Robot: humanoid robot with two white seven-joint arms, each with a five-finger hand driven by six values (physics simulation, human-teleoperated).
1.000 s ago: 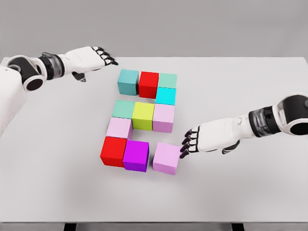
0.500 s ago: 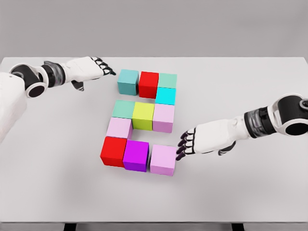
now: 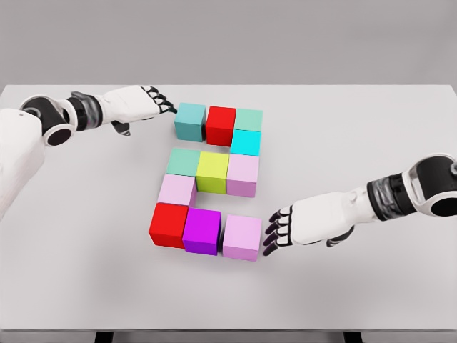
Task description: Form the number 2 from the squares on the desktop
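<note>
1. The table's (image 3: 371, 128) front edge is visible near the bottom of the view, and both arms run out of the picture at the sides.
2. Whether the left fingertips (image 3: 168, 108) actually touch the teal cube (image 3: 190, 121) is hard to tell; they sit just beside its left face.
3. The left hand (image 3: 136, 103) hovers with fingers bent down, holding nothing.
4. The right hand (image 3: 303, 221) rests just right of the pale pink cube (image 3: 242, 237), fingers spread and loosely bent, gripping nothing; a narrow gap shows between them.
5. That pale pink cube ends the bottom row, a narrow gap short of the purple cube (image 3: 202, 231), which adjoins a red cube (image 3: 169, 224).
6. All the cubes sit mid-table between the hands, forming a blocky 2.
</note>
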